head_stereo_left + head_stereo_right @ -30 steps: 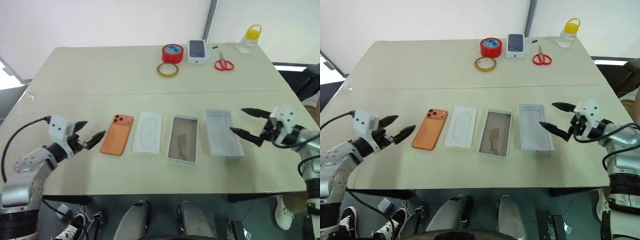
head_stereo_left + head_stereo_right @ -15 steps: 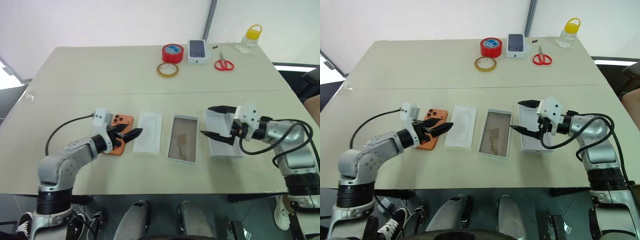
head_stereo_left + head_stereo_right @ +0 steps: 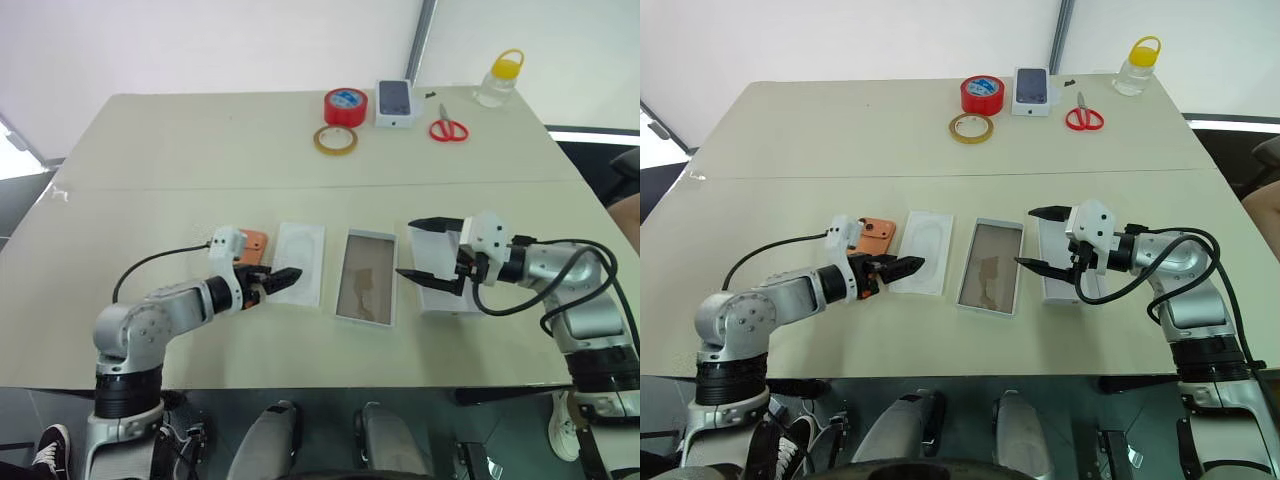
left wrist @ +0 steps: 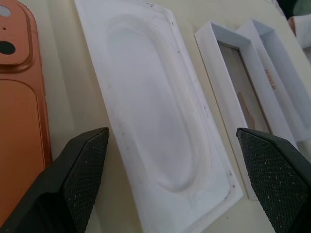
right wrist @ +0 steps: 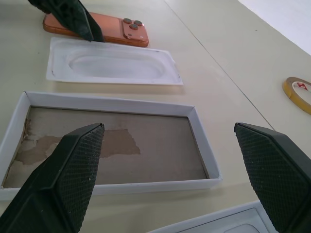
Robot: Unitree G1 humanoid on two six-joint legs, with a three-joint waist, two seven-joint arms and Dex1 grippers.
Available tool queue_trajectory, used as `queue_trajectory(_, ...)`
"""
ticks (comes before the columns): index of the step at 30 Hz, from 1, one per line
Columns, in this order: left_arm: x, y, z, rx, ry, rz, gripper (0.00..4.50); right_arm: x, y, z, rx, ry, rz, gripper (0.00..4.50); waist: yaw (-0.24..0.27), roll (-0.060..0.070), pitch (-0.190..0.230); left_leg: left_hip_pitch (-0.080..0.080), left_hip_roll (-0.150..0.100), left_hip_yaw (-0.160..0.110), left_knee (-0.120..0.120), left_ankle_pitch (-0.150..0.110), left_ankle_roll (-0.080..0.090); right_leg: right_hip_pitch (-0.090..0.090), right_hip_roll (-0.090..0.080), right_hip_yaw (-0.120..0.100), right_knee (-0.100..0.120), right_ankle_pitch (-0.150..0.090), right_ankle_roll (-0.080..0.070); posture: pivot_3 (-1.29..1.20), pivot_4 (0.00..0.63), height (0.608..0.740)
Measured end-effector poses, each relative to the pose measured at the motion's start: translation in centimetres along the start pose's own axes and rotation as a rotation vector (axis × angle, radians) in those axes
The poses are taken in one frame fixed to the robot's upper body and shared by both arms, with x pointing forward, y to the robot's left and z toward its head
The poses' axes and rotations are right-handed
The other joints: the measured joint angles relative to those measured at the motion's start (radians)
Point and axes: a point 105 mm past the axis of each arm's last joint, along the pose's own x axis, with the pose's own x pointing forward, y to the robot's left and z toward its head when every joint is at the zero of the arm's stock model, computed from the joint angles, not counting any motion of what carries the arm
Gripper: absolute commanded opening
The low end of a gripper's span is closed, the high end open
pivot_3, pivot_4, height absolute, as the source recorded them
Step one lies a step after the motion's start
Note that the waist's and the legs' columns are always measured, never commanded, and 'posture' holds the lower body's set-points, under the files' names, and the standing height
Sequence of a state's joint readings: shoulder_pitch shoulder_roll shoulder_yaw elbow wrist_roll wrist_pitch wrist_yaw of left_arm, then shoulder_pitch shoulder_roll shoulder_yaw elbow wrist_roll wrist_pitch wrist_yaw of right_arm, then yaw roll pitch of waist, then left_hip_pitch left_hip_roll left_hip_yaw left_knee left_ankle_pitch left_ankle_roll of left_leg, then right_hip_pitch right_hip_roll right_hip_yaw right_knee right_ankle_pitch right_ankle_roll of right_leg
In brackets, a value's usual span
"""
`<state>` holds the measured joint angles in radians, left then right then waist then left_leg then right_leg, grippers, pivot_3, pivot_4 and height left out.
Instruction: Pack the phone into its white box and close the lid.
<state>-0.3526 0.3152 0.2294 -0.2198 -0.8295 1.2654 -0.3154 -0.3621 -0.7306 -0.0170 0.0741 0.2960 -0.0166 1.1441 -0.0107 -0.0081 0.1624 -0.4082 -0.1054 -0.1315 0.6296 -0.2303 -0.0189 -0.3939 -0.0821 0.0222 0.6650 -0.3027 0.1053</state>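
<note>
The orange phone [image 3: 255,240] lies on the table, its near part hidden under my left arm. My left gripper [image 3: 283,277] is open, low over the near left edge of the flat white card [image 4: 155,107], with the phone [image 4: 19,111] just to its left. The white box [image 3: 366,285] with the grey-brown floor lies right of the card. The all-white lid [image 3: 447,300] lies right of the box. My right gripper [image 3: 406,248] is open and hangs over the lid's left rim, pointing left toward the box [image 5: 112,145]. Neither gripper holds anything.
At the table's far edge stand a red tape roll [image 3: 345,106], a yellow tape ring [image 3: 335,140], a small white box printed with a phone [image 3: 395,102], red scissors [image 3: 448,129] and a yellow-capped bottle [image 3: 498,78].
My left gripper swung right from the table's left side to the phone and card. My right gripper moved left from the right edge to over the lid. Both stayed open.
</note>
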Motion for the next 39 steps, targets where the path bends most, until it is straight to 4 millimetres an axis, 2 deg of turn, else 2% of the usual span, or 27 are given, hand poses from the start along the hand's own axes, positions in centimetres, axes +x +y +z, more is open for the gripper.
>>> queue_trajectory(5,0.6,-0.2,0.3,-0.031,0.034,-0.007,4.42,0.0,-0.1,0.2,-0.013,-0.003,-0.003,4.47,0.000,0.000,0.000,0.000,0.000,0.000,0.000,0.002,-0.004,0.000,0.000,0.000,0.000,0.000,0.000,0.00,0.150,0.740)
queue_trajectory(6,0.7,-0.1,0.2,-0.039,0.034,-0.006,4.19,0.0,-0.1,0.1,-0.014,-0.002,-0.004,4.50,0.000,0.000,0.000,0.000,0.000,0.000,0.000,0.002,-0.004,0.000,0.000,0.000,0.000,0.000,0.000,0.00,0.150,0.740)
queue_trajectory(8,0.8,0.0,0.1,-0.053,0.036,0.002,3.51,0.0,-0.2,0.1,-0.015,0.000,-0.009,4.50,0.000,0.000,0.000,0.000,0.000,0.000,0.000,0.002,-0.004,0.000,0.000,0.000,0.000,0.000,0.000,0.00,0.150,0.740)
queue_trajectory(14,1.1,0.6,-0.8,-0.084,0.076,0.029,0.40,0.0,-0.2,0.2,-0.016,-0.001,-0.013,4.50,0.000,0.000,0.000,0.000,0.000,0.000,0.000,0.002,-0.004,0.000,0.000,0.000,0.000,0.000,0.000,0.00,0.150,0.740)
queue_trajectory(15,1.2,0.7,-0.9,-0.087,0.079,0.031,0.03,0.0,-0.2,0.2,-0.017,-0.001,-0.013,4.50,0.000,0.000,0.000,0.000,0.000,0.000,0.000,0.002,-0.004,0.000,0.000,0.000,0.000,0.000,0.000,0.00,0.150,0.740)
queue_trajectory(21,1.2,0.5,-0.8,-0.093,0.073,0.024,0.03,0.2,1.1,0.9,0.010,-0.031,0.040,4.50,-0.001,0.000,0.000,0.000,0.000,0.000,0.000,0.002,-0.004,0.000,0.000,0.000,0.000,0.000,0.000,0.00,0.150,0.740)
queue_trajectory(24,1.2,0.5,-0.7,-0.095,0.068,0.023,0.03,0.5,2.8,1.6,0.063,-0.058,0.103,4.50,-0.001,0.000,0.000,0.000,0.000,0.000,0.000,0.002,-0.003,0.000,0.000,0.000,0.000,0.000,0.000,0.00,0.150,0.740)
queue_trajectory(26,1.1,0.6,-0.6,-0.097,0.061,0.023,0.03,1.2,4.8,1.8,0.099,-0.062,0.176,4.50,-0.001,0.000,0.000,0.000,0.000,0.000,0.000,0.001,-0.003,0.000,0.000,0.000,0.000,0.000,0.000,0.00,0.150,0.740)
queue_trajectory(28,1.0,0.6,-0.3,-0.103,0.044,0.020,0.03,2.1,7.2,1.6,0.126,-0.045,0.258,4.50,-0.001,0.000,0.000,0.000,0.000,0.000,0.000,0.001,-0.001,0.000,0.000,0.000,0.000,0.000,0.000,0.00,0.150,0.740)
queue_trajectory(30,0.6,0.8,0.4,-0.109,0.017,0.022,0.03,2.8,8.6,0.9,0.134,-0.011,0.298,4.50,-0.001,-0.001,0.000,0.000,0.000,0.000,0.000,0.001,-0.001,0.000,0.000,0.000,0.000,0.000,0.000,0.00,0.150,0.740)
queue_trajectory(36,0.1,0.5,2.0,-0.050,-0.043,0.031,0.03,4.3,9.5,-1.0,0.096,0.094,0.291,4.50,0.000,-0.001,0.000,0.000,0.000,0.000,0.000,0.003,-0.005,0.000,0.000,0.000,0.000,0.000,0.000,0.00,0.150,0.740)
queue_trajectory(39,0.1,0.4,2.4,-0.041,-0.063,0.031,0.00,4.6,9.7,-1.7,0.083,0.135,0.320,3.68,0.000,-0.001,0.000,0.000,0.000,0.000,0.000,0.003,-0.005,0.000,0.000,0.000,0.000,0.000,0.000,0.00,0.150,0.740)
